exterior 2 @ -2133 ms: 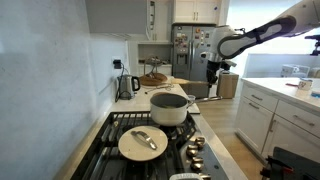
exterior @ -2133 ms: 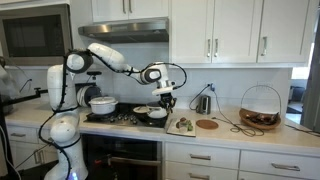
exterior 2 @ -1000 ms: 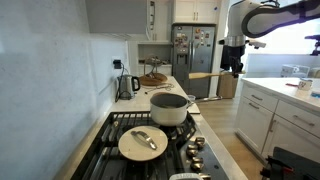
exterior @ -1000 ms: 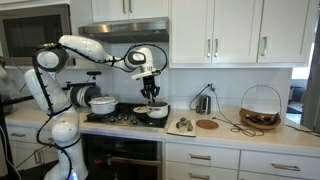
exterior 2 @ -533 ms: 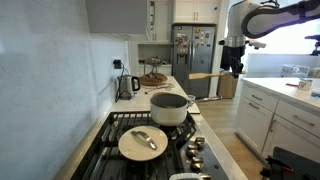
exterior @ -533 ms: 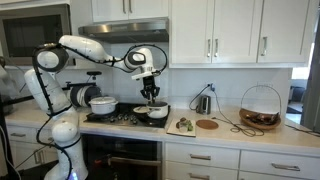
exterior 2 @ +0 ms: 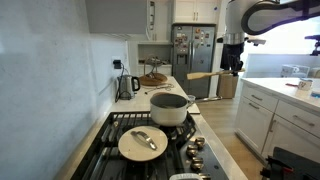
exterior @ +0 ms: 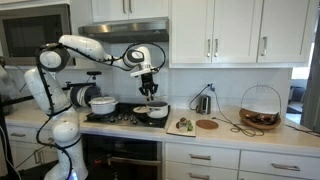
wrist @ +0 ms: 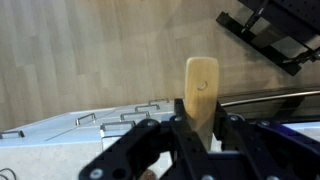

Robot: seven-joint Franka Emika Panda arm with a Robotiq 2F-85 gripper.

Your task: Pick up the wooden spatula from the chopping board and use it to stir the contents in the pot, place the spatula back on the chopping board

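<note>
The wooden spatula (wrist: 200, 85) is a pale flat stick, and my gripper (wrist: 200, 123) is shut on its handle. In an exterior view the spatula (exterior 2: 203, 75) lies level and points toward the wall from the gripper (exterior 2: 232, 66). My gripper (exterior: 148, 88) hangs high in front of the shallow pale pot (exterior: 152, 112) on the stove, well clear of it. Seen along the counter, that pot (exterior 2: 170, 108) is white. To the right of the stove, the small pale chopping board (exterior: 181, 125) lies on the counter.
A taller white pot (exterior: 102, 104) stands at the stove's left, and another lid shows close up in an exterior view (exterior 2: 142, 142). Along the counter are a round wooden disc (exterior: 206, 124), a kettle (exterior: 203, 103) and a wire basket (exterior: 260, 108). Cabinets and a hood (exterior: 130, 30) hang overhead.
Two seconds ago the gripper was lower. It has risen with the spatula and swung out in front of the stove. Over the last second it has only drifted slightly.
</note>
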